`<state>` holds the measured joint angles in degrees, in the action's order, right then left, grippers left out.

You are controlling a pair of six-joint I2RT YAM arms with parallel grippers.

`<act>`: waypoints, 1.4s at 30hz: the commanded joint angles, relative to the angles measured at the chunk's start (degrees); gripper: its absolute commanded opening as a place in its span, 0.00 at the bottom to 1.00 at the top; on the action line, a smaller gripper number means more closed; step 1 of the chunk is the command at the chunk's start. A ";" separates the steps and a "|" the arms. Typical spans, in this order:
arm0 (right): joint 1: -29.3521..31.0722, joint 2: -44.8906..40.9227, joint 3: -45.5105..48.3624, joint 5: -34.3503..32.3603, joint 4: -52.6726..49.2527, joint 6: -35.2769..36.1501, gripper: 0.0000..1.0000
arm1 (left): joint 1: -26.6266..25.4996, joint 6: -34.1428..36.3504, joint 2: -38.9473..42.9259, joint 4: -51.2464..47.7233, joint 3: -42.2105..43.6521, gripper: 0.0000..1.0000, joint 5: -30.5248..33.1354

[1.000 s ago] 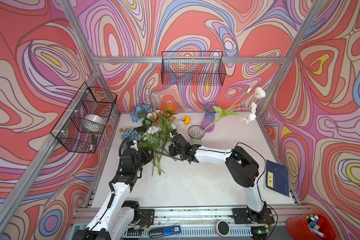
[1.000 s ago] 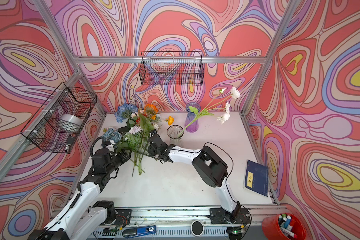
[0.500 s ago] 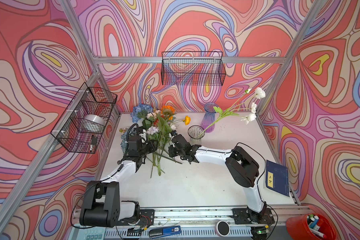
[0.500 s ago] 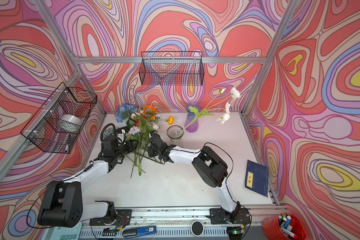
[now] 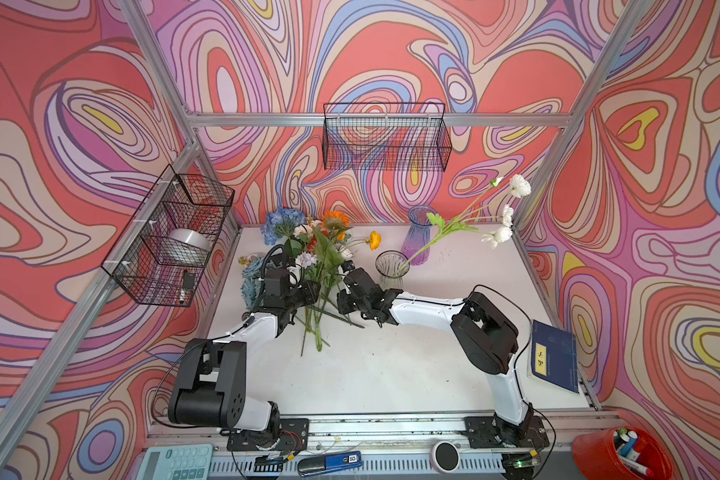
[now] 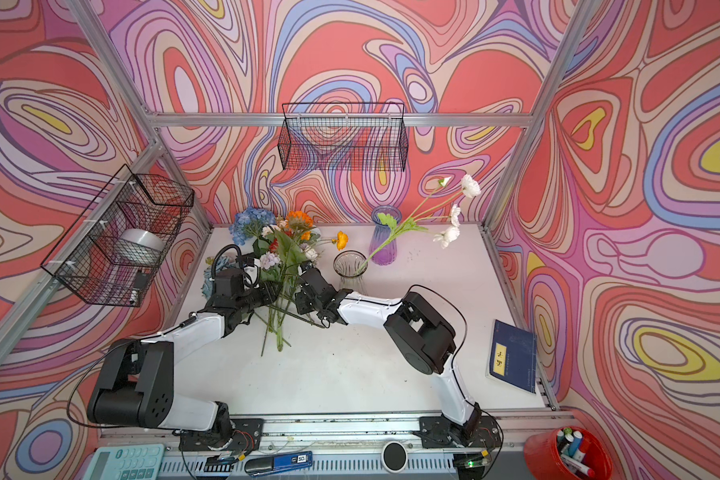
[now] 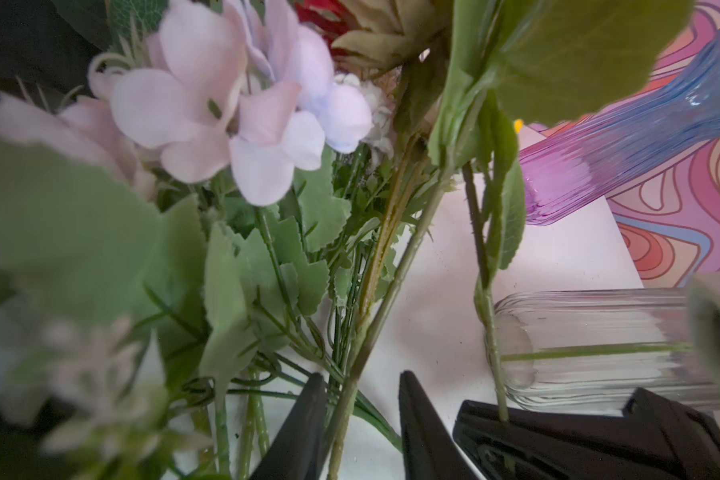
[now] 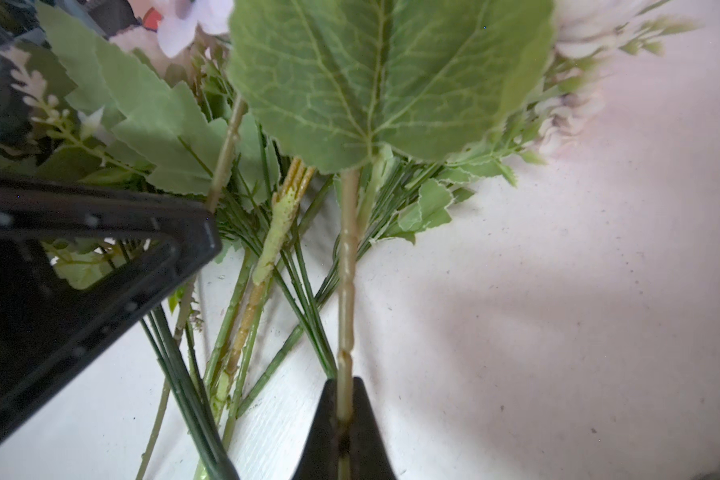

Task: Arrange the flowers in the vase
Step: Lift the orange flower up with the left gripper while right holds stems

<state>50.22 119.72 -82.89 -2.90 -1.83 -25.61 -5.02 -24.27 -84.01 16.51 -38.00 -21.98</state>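
Loose flowers (image 5: 316,257) lie at the clear vase's (image 5: 391,268) 9 o'clock; the right tool (image 8: 344,399) pinches one stem (image 8: 346,270), the left tool (image 7: 358,386) stands part-open astride another, and should close on that single stem, clear of leaves.

We see a robotics lab's test cell, not a home or shop. A frame of bare aluminium bars (image 5: 375,119) carries wall panels printed with red, pink and blue swirls (image 5: 80,104) around a plain white tabletop (image 5: 391,374). A white-and-black left robot arm (image 5: 250,328) and a matching right robot arm (image 5: 425,307) are bolted to a metal rail (image 5: 391,424) along the front edge, cables exposed. The artificial flowers (image 5: 321,249) have moulded green plastic stems. Black wire baskets (image 5: 385,137) hang on the walls. Bench clutter sits in front: a mint-green calculator (image 5: 175,461) and a red pot of marker pens (image 5: 620,453).
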 commanded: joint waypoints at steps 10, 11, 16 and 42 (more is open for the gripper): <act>-0.24 -1.31 1.17 0.78 -0.20 0.08 0.00 | -1.44 2.45 -2.32 -0.37 -3.28 0.13 1.98; -0.25 -1.58 1.46 0.94 -0.11 0.15 0.00 | -1.53 2.71 -2.75 -1.13 -3.80 0.16 2.40; -0.24 -1.79 1.63 1.29 -0.04 0.48 0.00 | -2.36 3.11 -4.81 -1.67 -4.98 0.29 3.69; -0.36 -1.20 6.75 2.06 2.35 -3.72 0.00 | -3.07 -2.36 6.93 13.05 -0.67 0.00 16.78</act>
<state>50.00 119.35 -76.69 -1.50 0.16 -28.29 -8.21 -25.41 -79.13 23.16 -39.20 -7.64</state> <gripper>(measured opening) 0.059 0.068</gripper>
